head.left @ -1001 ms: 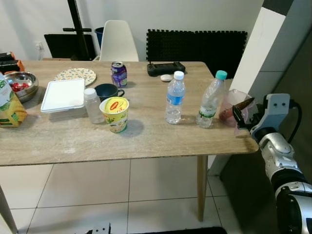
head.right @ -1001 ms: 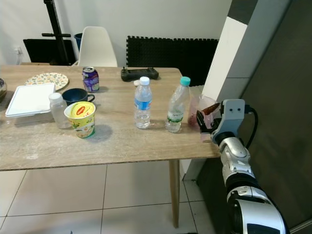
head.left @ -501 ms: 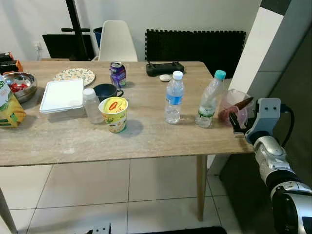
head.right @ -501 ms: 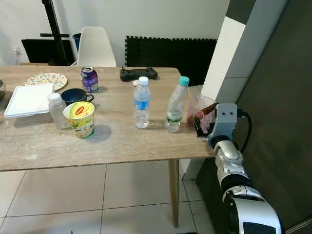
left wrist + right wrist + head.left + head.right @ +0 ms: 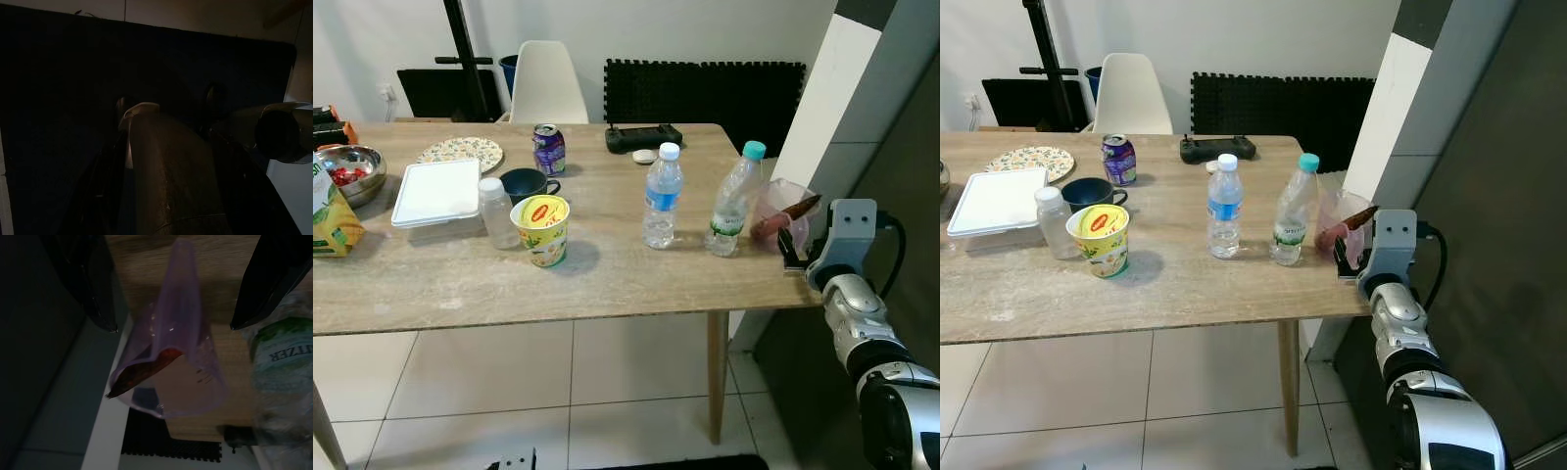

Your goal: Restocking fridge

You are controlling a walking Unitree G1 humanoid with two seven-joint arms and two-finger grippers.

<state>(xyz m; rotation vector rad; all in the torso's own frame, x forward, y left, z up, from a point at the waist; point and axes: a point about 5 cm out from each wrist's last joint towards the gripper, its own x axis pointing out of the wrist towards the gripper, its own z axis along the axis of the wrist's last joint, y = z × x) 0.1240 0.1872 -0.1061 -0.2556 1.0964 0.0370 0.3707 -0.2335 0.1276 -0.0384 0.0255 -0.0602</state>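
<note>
Care matters now: right gripper [image 5: 173,289], jaws spread wide, flanks the translucent pink plastic jug [image 5: 781,211] at the wooden table's [image 5: 607,264] right edge and should close gently, mid-handle.

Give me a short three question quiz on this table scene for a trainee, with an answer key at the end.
1. True or false: the right end effector has its fingers spread on either side of the purple plastic jug at the table's right end.
2. Multiple choice: what stands nearest that jug? A) the purple soda can B) the bottle with the teal cap C) the yellow noodle cup
3. Fill in: the bottle with the white cap wears a ____ label.

Key: 1 true; 2 B; 3 blue.
</note>
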